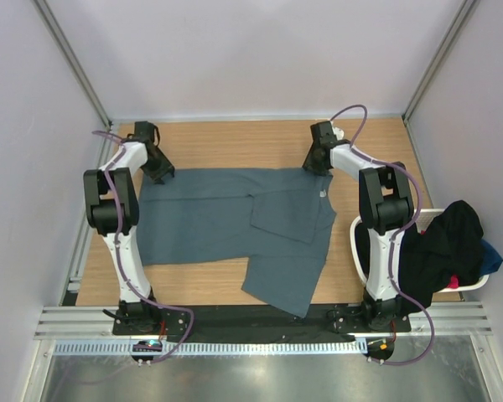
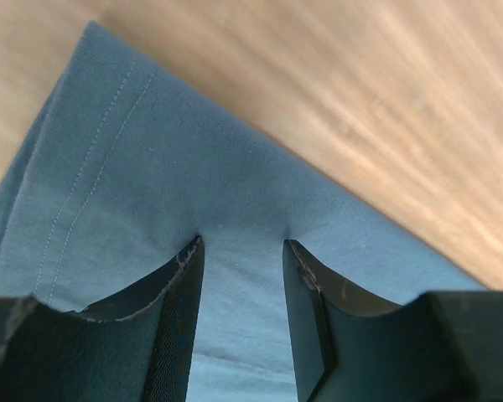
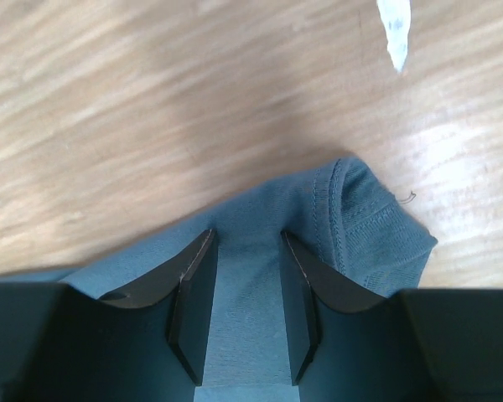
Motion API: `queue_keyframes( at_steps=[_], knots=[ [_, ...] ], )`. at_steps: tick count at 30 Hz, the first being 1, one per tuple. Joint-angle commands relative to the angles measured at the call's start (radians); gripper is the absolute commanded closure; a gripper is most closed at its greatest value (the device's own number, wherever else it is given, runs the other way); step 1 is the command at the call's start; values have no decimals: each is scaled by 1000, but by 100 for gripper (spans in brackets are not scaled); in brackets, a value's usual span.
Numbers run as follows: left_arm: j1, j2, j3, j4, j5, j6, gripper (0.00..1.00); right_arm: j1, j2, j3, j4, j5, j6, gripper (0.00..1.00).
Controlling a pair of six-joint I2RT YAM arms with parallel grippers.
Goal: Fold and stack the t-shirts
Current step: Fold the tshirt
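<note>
My left pincer (image 2: 243,241) and right pincer (image 3: 248,234) stood half-spread on the cloth just inside the far edge of the blue-grey t-shirt (image 1: 218,218), toward the table's (image 1: 235,134) far edge; sliding the shirt that way with both, then opening, looked wisest.

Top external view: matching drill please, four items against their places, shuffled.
1 blue-grey t-shirt
2 white basket
3 left claw
4 right claw

A at the shirt's far right corner
B spread out on the table
C at the table's right edge, dark clothes inside
D at the shirt's far left corner

Pairs: 1-B, 2-C, 3-D, 4-A
</note>
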Motion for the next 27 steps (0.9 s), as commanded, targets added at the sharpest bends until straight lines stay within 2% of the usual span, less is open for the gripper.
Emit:
queue_keyframes(
  at_steps=[1, 6, 13, 19, 20, 22, 24, 27],
  knots=[
    [22, 98, 66, 26, -2, 40, 55, -30, 79, 36, -29, 19, -17, 58],
    [21, 185, 199, 20, 80, 41, 56, -39, 163, 150, -51, 23, -33, 58],
    [19, 296, 402, -2, 91, 46, 55, -62, 261, 306, -51, 21, -65, 58],
    [19, 339, 577, -47, 128, 74, 55, -74, 270, 440, -86, 3, -120, 57],
    [18, 328, 591, -72, 128, 81, 53, -74, 237, 447, -84, -2, -134, 52],
    [16, 264, 602, -86, 134, 107, 50, -74, 188, 454, -78, -10, -168, 50],
    [18, 166, 585, -83, 137, 117, 39, -74, 97, 449, -77, -29, -185, 45],
    [16, 57, 528, -72, 145, 123, 20, -74, -57, 391, -81, -86, -179, 22]
  ],
)
